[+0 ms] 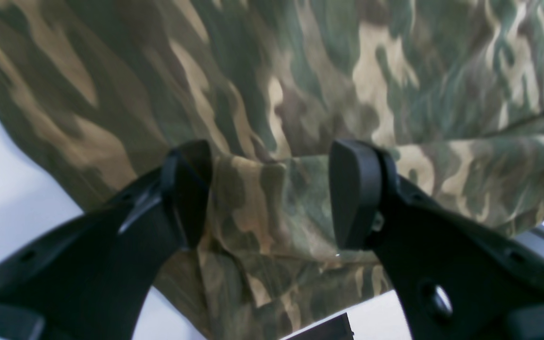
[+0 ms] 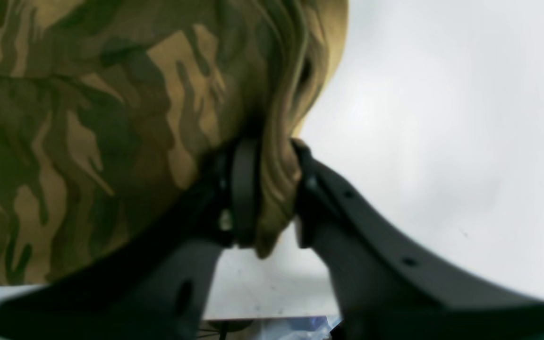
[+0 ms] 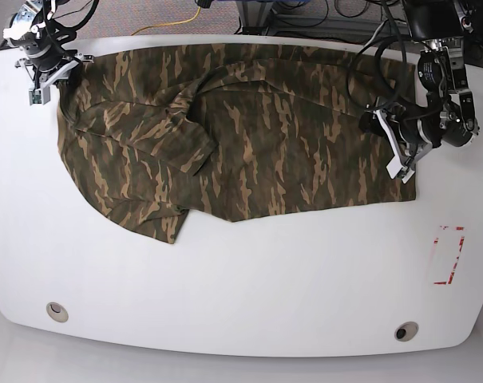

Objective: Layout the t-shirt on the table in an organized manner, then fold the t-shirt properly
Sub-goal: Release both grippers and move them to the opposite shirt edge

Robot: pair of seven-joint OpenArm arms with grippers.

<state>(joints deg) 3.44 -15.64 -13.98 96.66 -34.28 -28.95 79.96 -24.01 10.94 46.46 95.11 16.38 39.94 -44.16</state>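
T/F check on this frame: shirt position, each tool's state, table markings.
1. The t-shirt lies spread on the table. True.
2. The left tool is clamped on the cloth. False: its jaws stand apart, with cloth loose between them.
3. The right tool has a bunched edge of cloth between its jaws. True.
4. The shirt covers the red mark. False: the mark lies bare, apart from the shirt.

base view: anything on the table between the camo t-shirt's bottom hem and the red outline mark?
Nothing: only bare glossy white table lies between the camouflage-print t-shirt and the small red rectangular outline mark, seen in the base view.
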